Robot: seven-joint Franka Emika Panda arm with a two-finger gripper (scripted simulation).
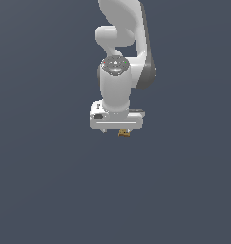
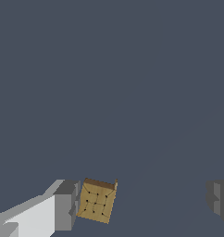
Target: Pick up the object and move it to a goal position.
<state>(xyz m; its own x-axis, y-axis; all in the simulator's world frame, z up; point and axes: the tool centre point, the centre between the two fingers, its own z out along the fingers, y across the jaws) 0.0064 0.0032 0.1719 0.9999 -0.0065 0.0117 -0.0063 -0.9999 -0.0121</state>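
Block [image 2: 96,201]: one, tan, dark-dotted | claw [image 2: 141,203]: one, spread wide, gripping nothing, one finger [image 2: 66,205] just beside block | arm [image 1: 118,71]: one, pointed straight down at surface [image 1: 41,181], block peeking at claw's 5 o'clock.

Arm [image 1: 118,81] vertical (jaws wide apart)

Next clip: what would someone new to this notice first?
The white arm dominates the exterior view, hanging over a bare dark grey floor. Under its gripper peeks a small tan block. In the wrist view the block lies beside one finger, jaws wide apart.
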